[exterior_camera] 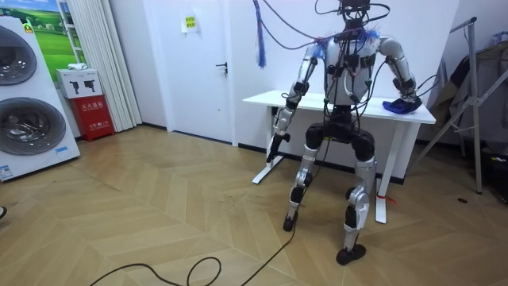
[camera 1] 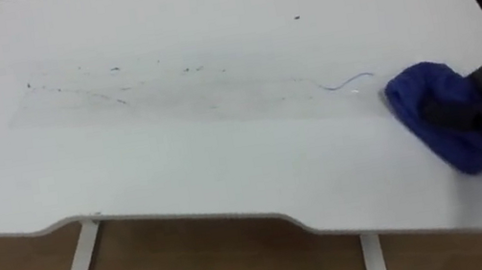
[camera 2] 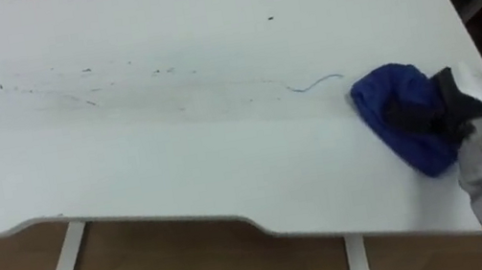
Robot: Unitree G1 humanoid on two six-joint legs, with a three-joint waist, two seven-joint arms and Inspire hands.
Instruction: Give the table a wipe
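The robot stands at the near long edge of a white rectangular table (camera 1: 228,176), seen from behind in the room view, with its right arm stretched out over the table's right end. There a crumpled dark-blue cloth (camera 1: 419,92) lies on the top close to the right edge, and the right hand (camera 2: 450,107) rests on it, its dark fingers bent down into the folds so that the cloth is held and pressed against the surface. That hold seems meant to keep the cloth from slipping out when it is dragged. Just beside the cloth, on the side toward the table's middle, is a thin blue squiggle of ink (camera 1: 349,82), and beyond it a faint trail of dark and blue pen marks (camera 1: 115,77) runs along the middle of the top toward the left end. A small dark speck (camera 1: 296,18) sits apart near the far edge. With the cloth at one end of the trail, the likely step is a sweep leftward along it; the marks look broken and smeared into a grey band by earlier wiping, so the job seems well under way. The left hand (exterior_camera: 275,145) hangs beside the body, clear of the table, and its fingers are wide open.
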